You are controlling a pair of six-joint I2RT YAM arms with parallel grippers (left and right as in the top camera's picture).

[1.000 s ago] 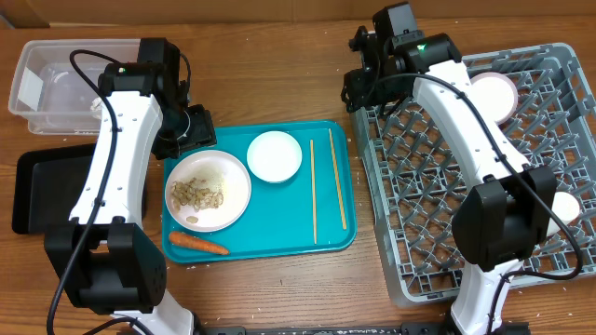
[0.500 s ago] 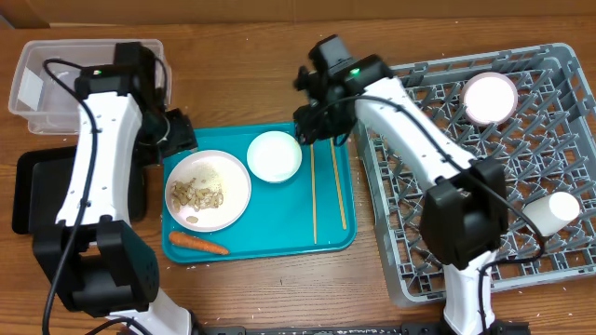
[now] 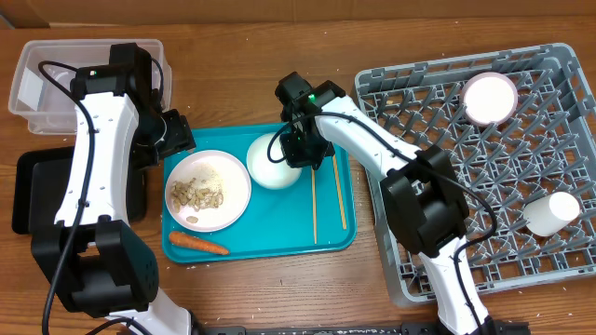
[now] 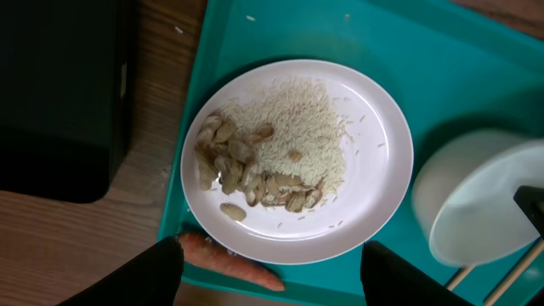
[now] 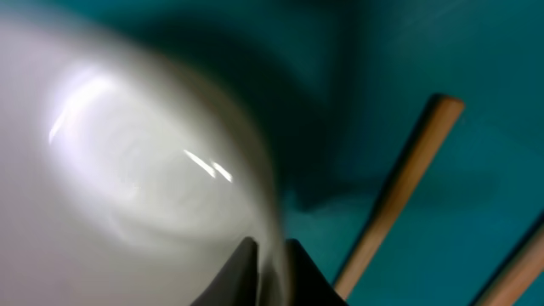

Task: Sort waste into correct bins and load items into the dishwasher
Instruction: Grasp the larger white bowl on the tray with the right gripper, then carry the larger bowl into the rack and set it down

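A small white bowl point(image 3: 270, 160) lies tilted on the teal tray, and my right gripper point(image 3: 300, 149) is shut on its right rim. In the right wrist view the bowl's rim point(image 5: 127, 170) passes between the closed jaws of the right gripper point(image 5: 269, 245). Two wooden chopsticks point(image 3: 315, 191) lie just right of the bowl. The round white plate point(image 3: 208, 191) holds rice and beige scraps. My left gripper point(image 3: 177, 138) hangs open by the tray's upper left corner, holding nothing. From the left wrist, the left gripper point(image 4: 272, 285) has the plate point(image 4: 297, 161) and the orange carrot point(image 4: 234, 259) in front of it.
The grey dish rack point(image 3: 438, 121) fills the right side, holding a pinkish bowl point(image 3: 489, 98) and a white cup point(image 3: 551, 212). A clear tub point(image 3: 56, 79) stands at the back left, a black tray point(image 3: 37, 191) below it. The teal tray point(image 3: 279, 228) sits centre.
My right arm swung left from the rack's back corner down to the bowl and shut on its rim, tipping it. The left gripper drew back slightly to the left.
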